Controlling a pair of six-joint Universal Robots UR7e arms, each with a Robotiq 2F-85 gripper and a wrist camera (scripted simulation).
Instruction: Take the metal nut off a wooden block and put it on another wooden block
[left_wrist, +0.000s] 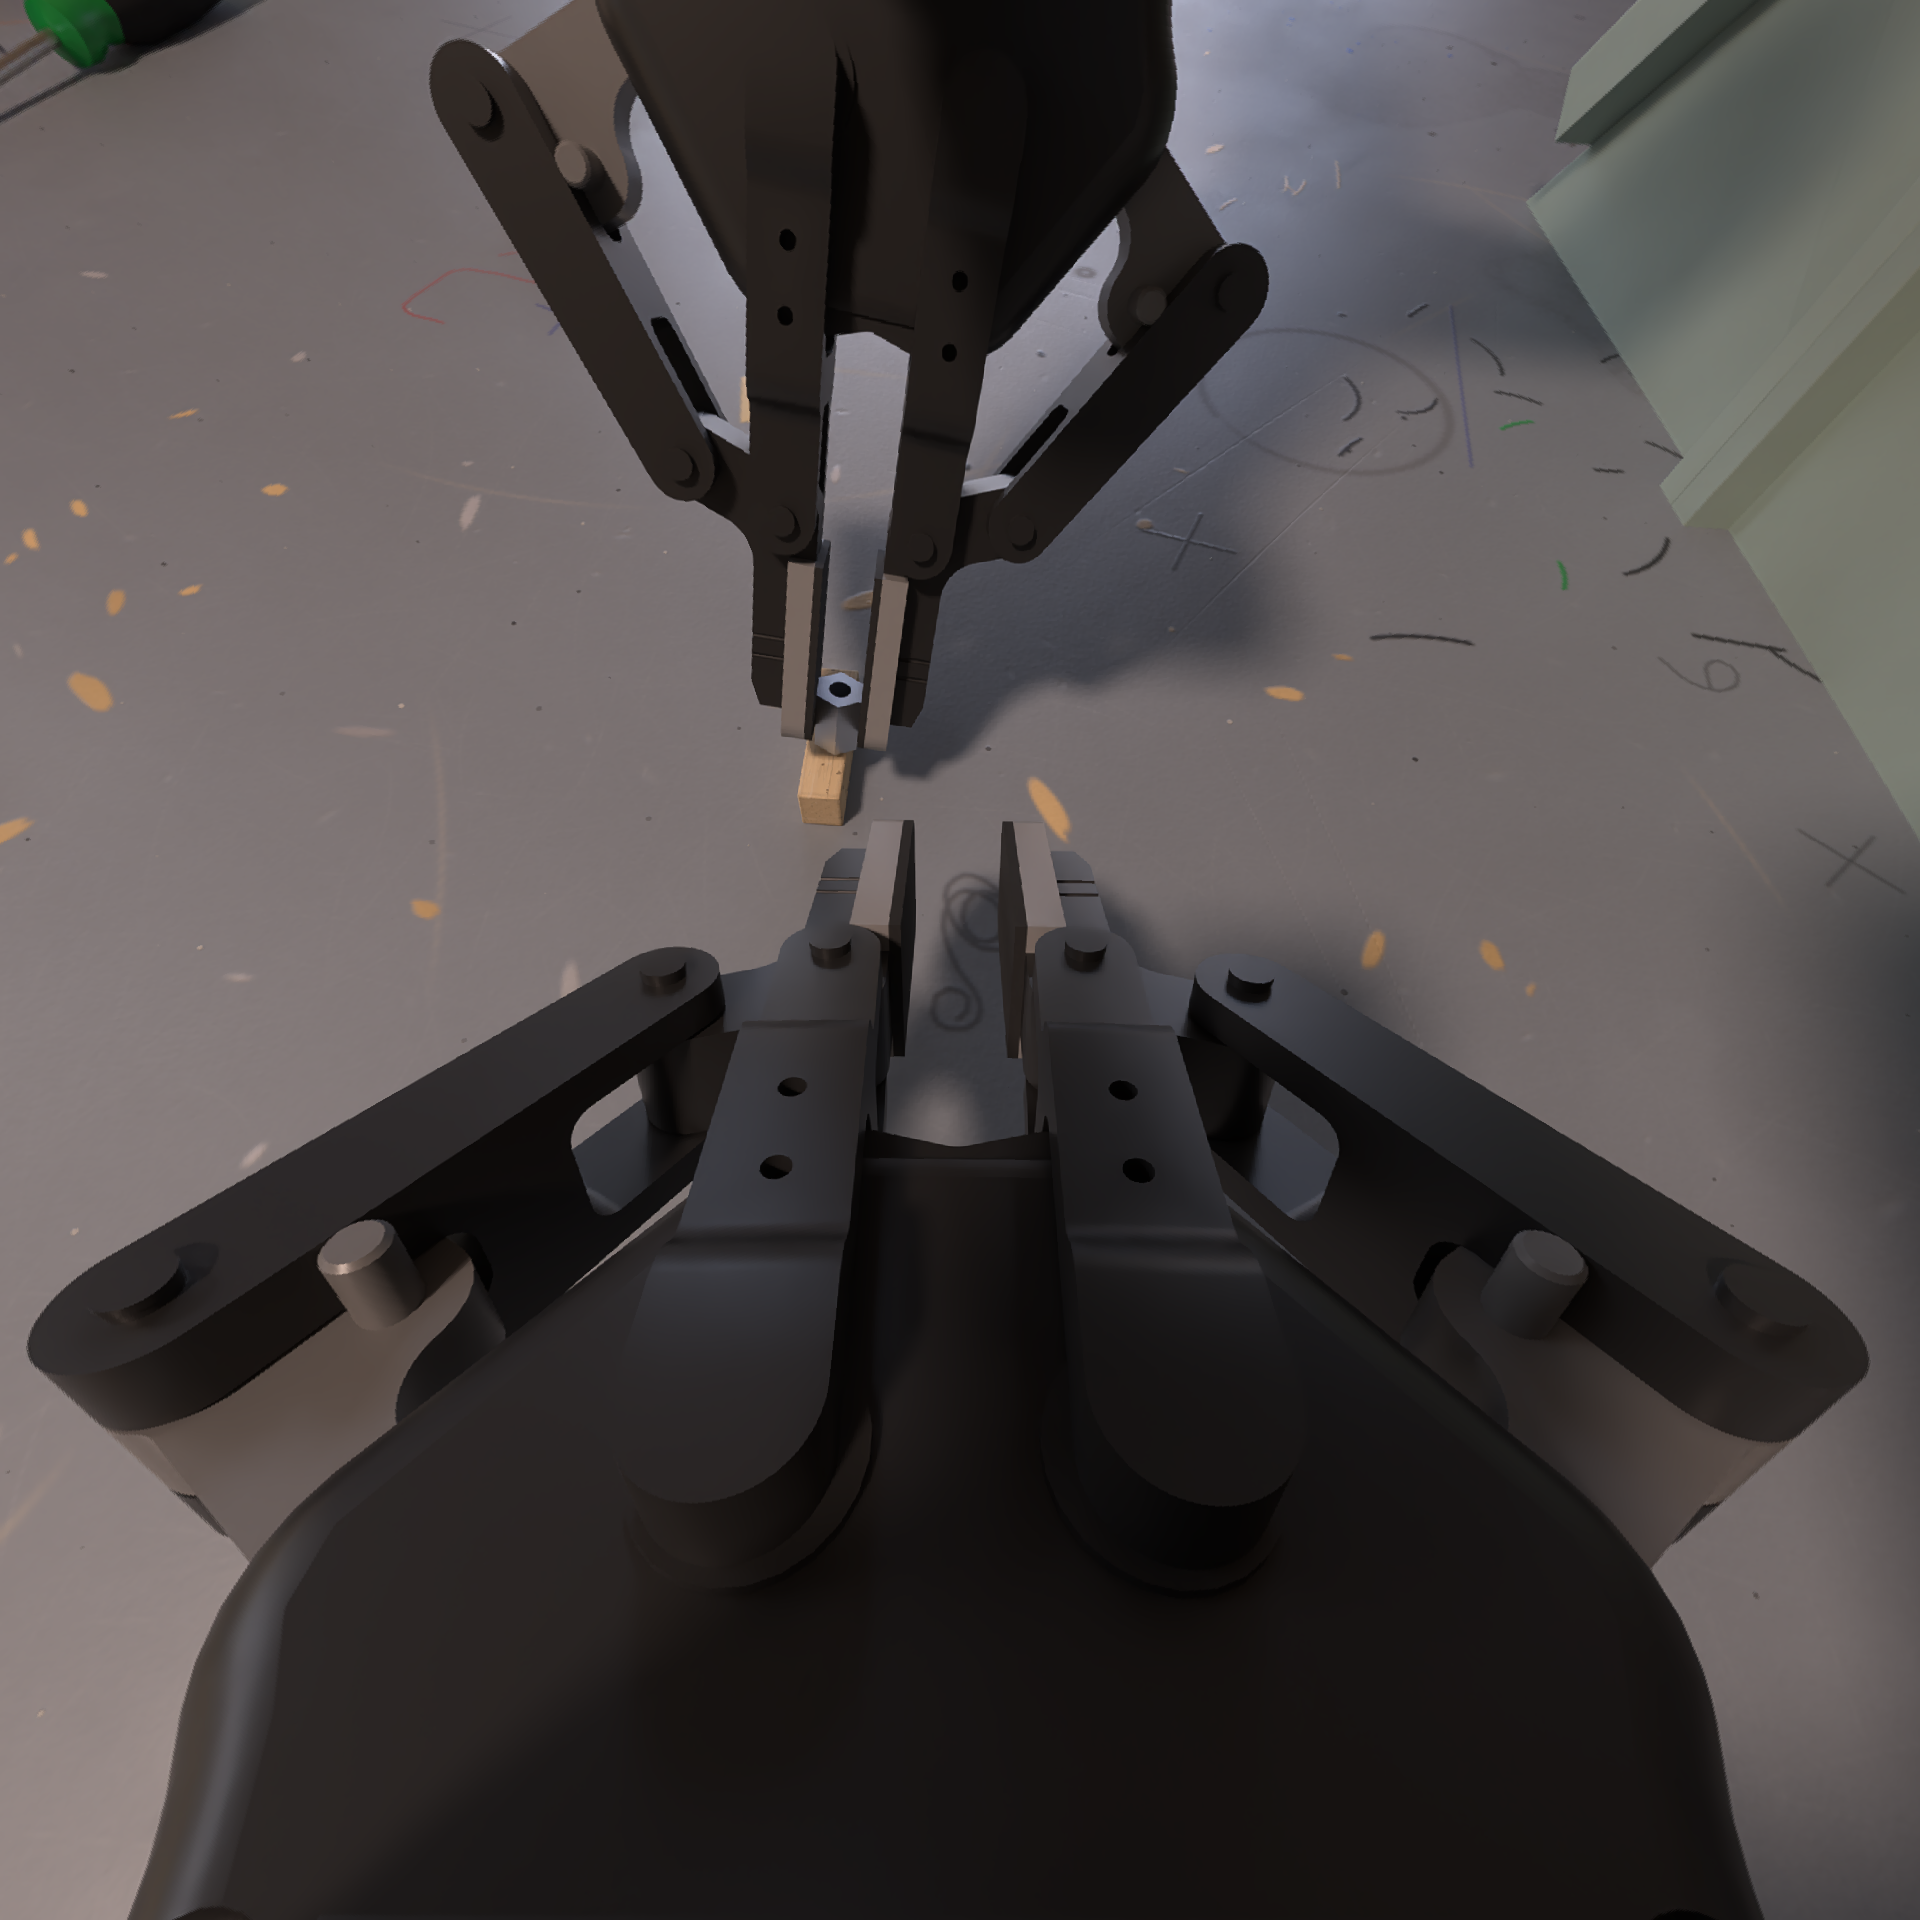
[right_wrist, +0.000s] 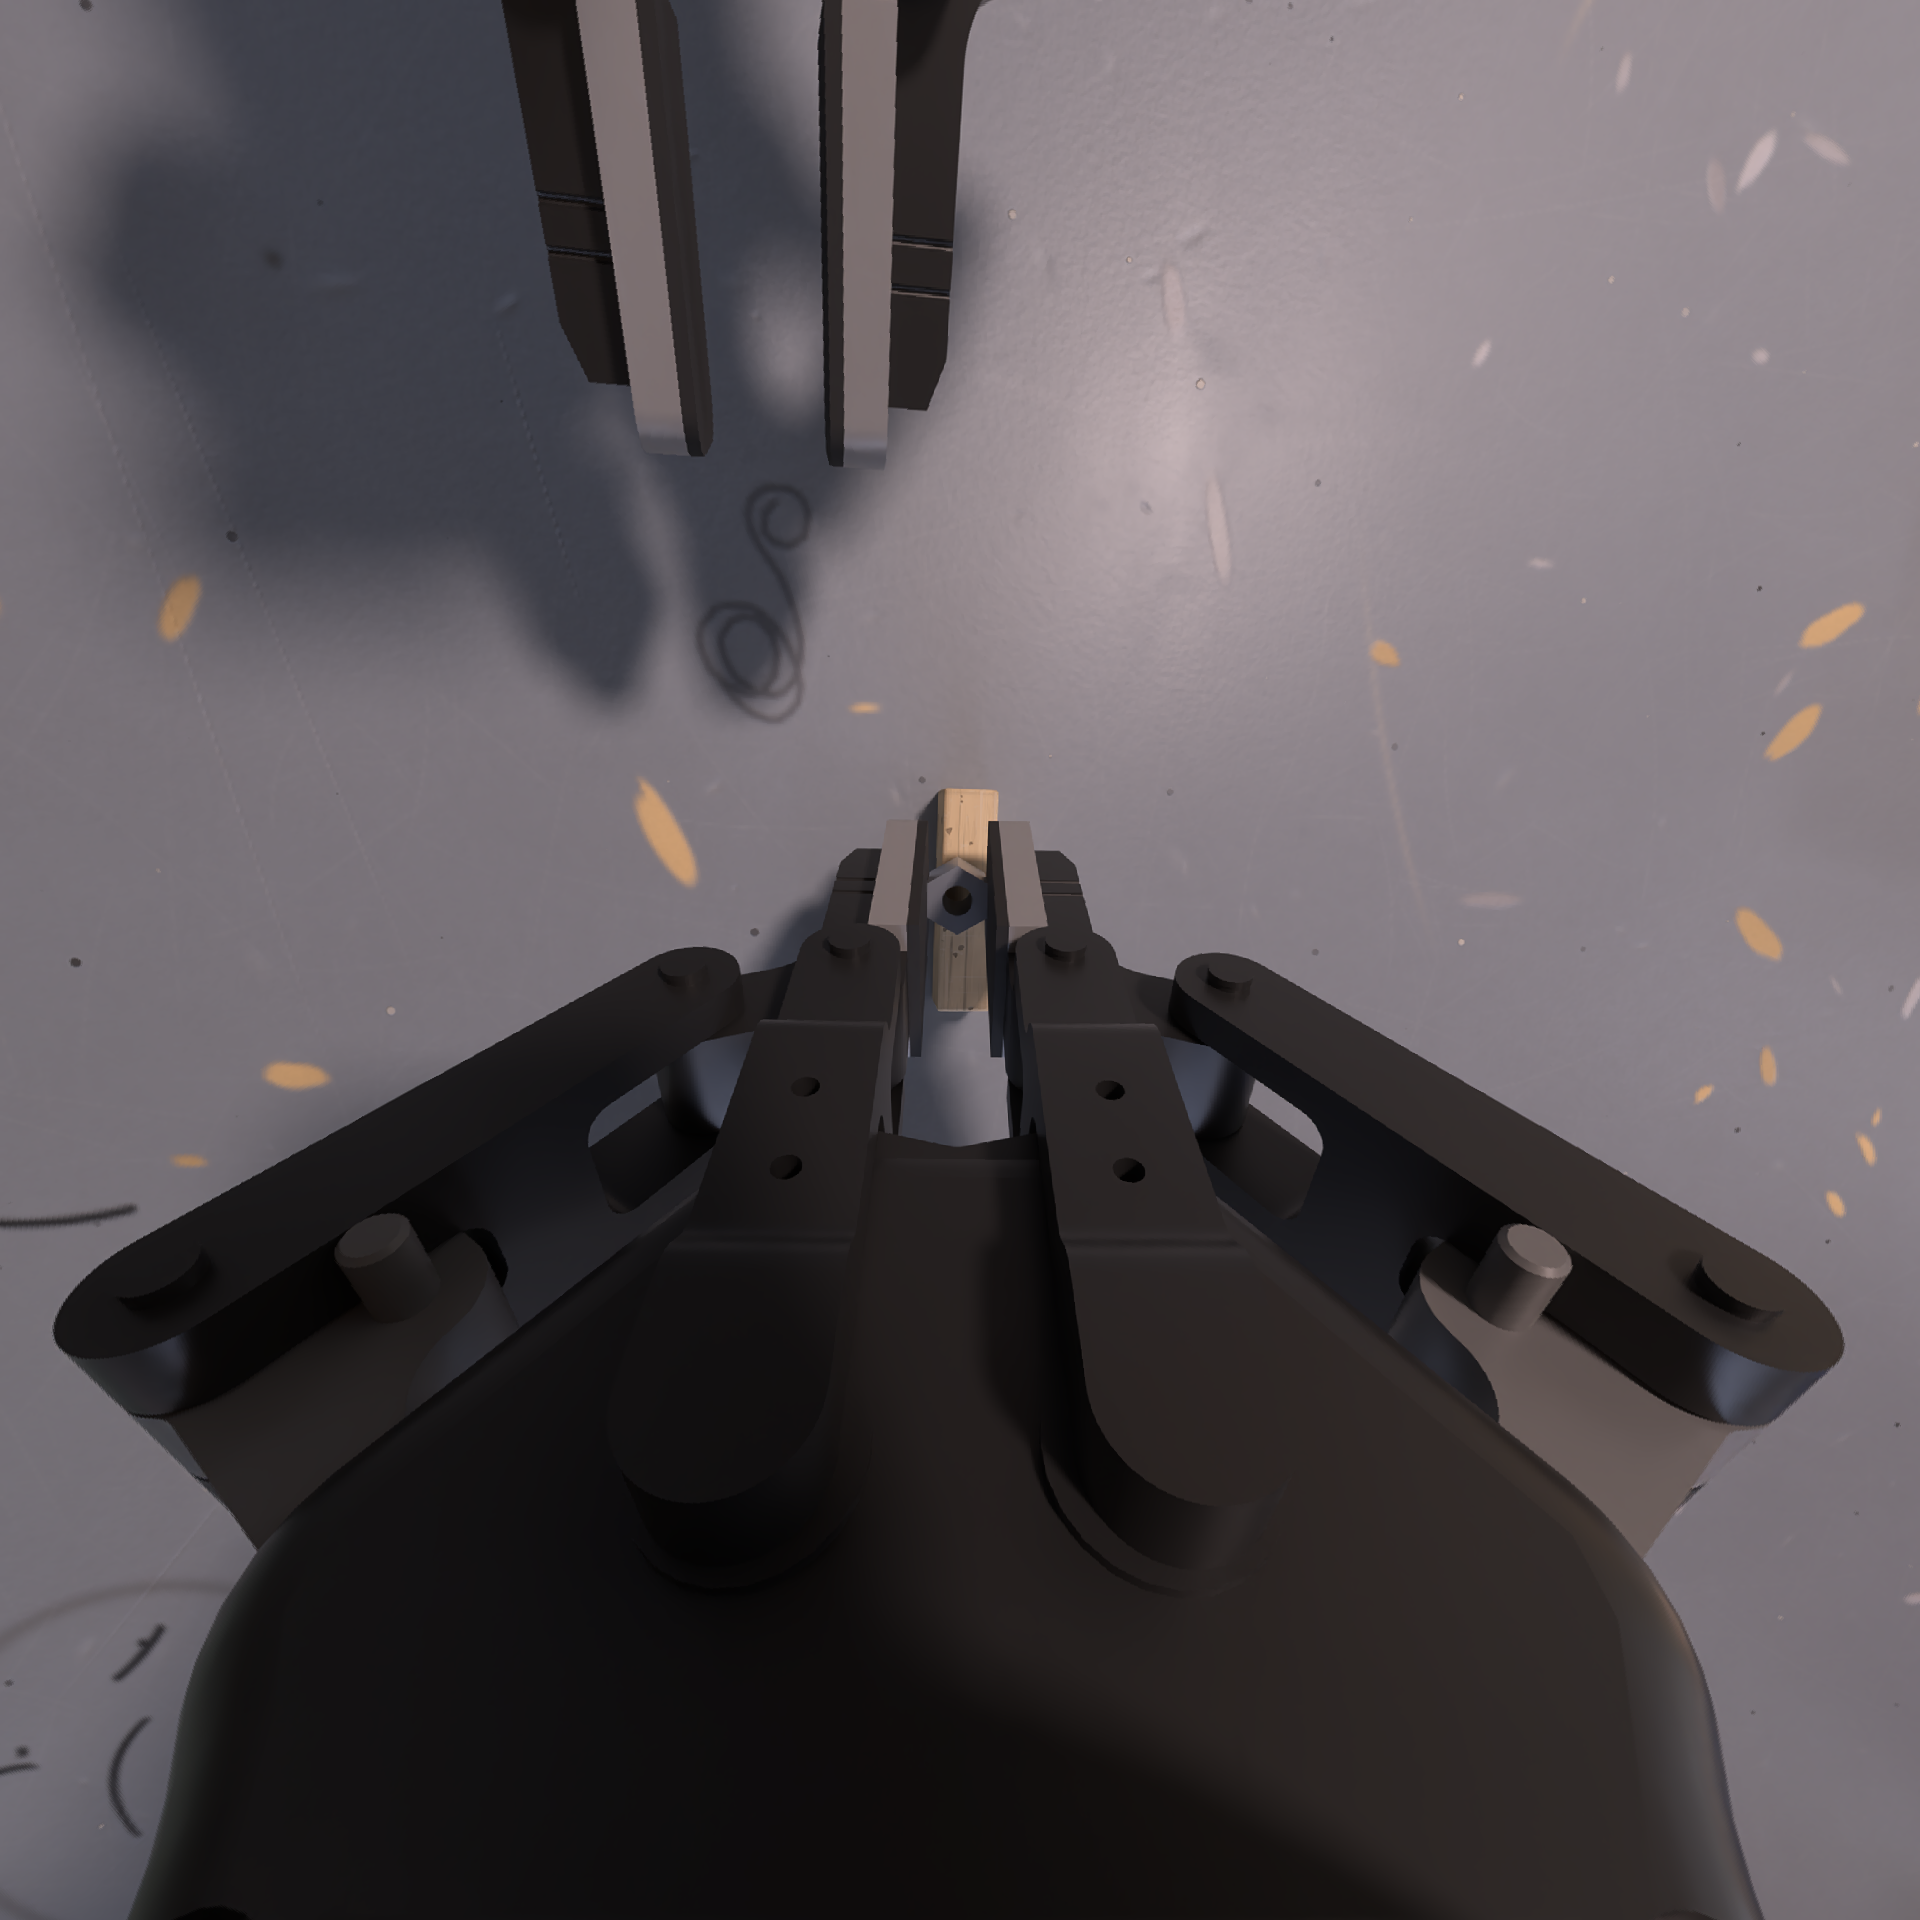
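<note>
My right gripper points down over a small light wooden block lying on the grey table. Its pads are closed on the grey hexagonal metal nut, at or just above the block's top. In the left wrist view the same gripper holds the nut over the block. A sliver of another tan block shows behind its fingers. My left gripper hovers close in front of the block, empty, its pads a narrow gap apart; it also shows in the right wrist view.
A pale green box-like structure stands at the right. A green object lies at the far left corner. The grey table bears scribbles and orange flecks.
</note>
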